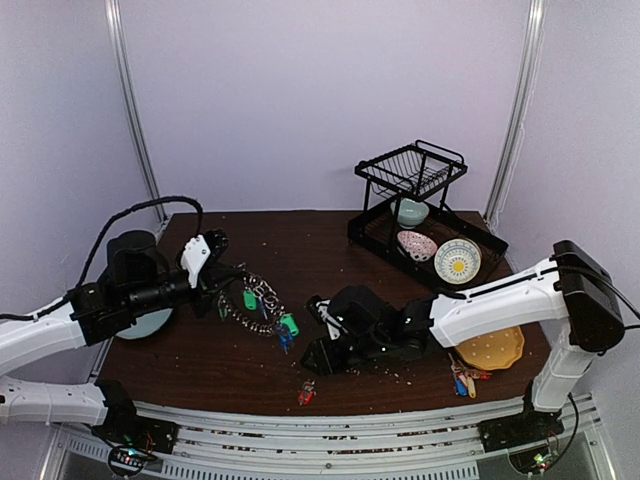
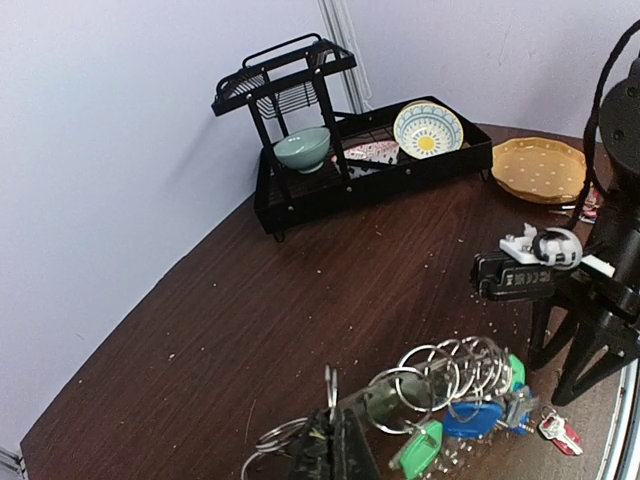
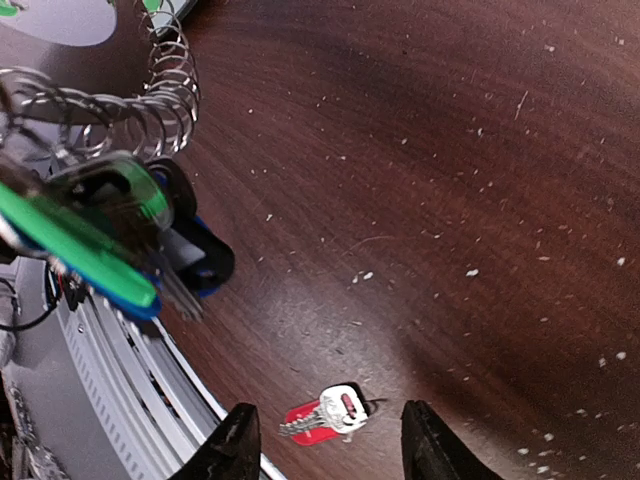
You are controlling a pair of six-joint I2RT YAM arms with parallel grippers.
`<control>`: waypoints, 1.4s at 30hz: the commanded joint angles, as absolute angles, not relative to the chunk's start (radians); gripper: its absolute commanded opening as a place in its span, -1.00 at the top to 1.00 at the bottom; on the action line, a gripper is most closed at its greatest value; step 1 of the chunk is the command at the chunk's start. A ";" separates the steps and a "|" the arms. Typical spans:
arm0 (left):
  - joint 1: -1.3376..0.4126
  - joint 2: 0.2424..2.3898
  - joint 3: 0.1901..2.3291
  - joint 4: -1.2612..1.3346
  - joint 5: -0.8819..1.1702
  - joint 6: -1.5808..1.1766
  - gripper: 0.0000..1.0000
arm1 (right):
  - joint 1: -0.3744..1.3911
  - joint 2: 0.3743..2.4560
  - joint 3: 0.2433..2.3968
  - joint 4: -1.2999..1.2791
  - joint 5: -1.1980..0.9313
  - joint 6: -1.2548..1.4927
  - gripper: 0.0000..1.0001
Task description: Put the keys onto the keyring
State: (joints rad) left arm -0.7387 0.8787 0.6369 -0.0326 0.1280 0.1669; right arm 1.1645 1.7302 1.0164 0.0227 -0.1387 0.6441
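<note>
My left gripper [image 1: 225,285] is shut on a loop of the keyring [image 1: 258,300] and holds it lifted and tilted over the table. In the left wrist view the fingertips [image 2: 335,455] pinch the silver ring [image 2: 450,375], strung with small loops and with green [image 2: 418,450] and blue [image 2: 472,418] tagged keys. My right gripper [image 1: 312,368] is open and empty, hovering just above a loose red-tagged key [image 1: 306,392] near the front edge. In the right wrist view the key [image 3: 325,415] lies flat between my open fingers [image 3: 243,445]. The keyring [image 3: 150,110] shows blurred at upper left.
A black dish rack [image 1: 425,215] with bowls stands at the back right. A yellow plate [image 1: 490,348] and a small bunch of red, yellow and blue tagged keys [image 1: 463,380] lie at the right front. A pale teal plate [image 1: 150,322] lies under my left arm.
</note>
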 commanded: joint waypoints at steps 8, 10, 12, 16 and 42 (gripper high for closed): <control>-0.735 0.789 0.646 0.037 0.191 0.141 1.00 | 1.237 1.887 1.181 -0.241 0.007 0.976 -0.02; -0.736 0.784 0.644 0.039 0.195 0.140 1.00 | 1.244 1.921 1.213 -0.278 0.013 0.971 -0.02; -0.736 0.780 0.643 0.037 0.195 0.140 1.00 | 1.252 1.943 1.246 -0.314 0.026 0.960 -0.02; -0.735 0.772 0.640 0.041 0.204 0.145 1.00 | 1.253 1.970 1.252 -0.307 0.023 0.952 0.15; -0.736 0.776 0.637 0.036 0.204 0.160 1.00 | 1.244 1.972 1.401 -0.629 -0.034 0.418 1.00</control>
